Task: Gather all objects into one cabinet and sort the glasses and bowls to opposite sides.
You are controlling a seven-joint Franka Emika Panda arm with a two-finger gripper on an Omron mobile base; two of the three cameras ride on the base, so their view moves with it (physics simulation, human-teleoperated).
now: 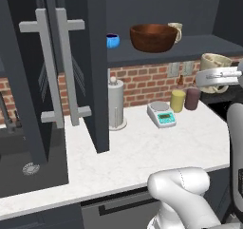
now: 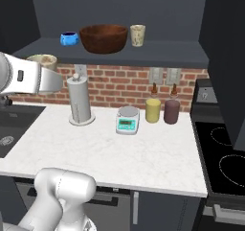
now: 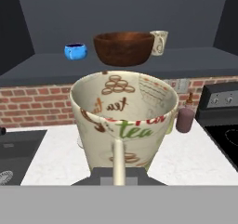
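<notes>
The claw (image 3: 118,169) is clamped shut on the handle of a cream mug (image 3: 124,118) — held upright, below the shelf (image 3: 139,62).

The open cabinet shelf (image 2: 158,52) carries three things in a row: a small blue bowl (image 2: 69,38) toward its left end, a big brown wooden bowl (image 2: 104,38) just beside it, and a pale cup (image 2: 137,35) right of the wooden bowl, toward the back.

Below, the white marble counter (image 2: 119,153) carries, along its back edge, a grey paper-towel roll (image 2: 79,100) on a round stand, a small kitchen scale (image 2: 128,120), a yellow canister (image 2: 153,110) and a dark plum canister (image 2: 172,111) just beside each other.
</notes>
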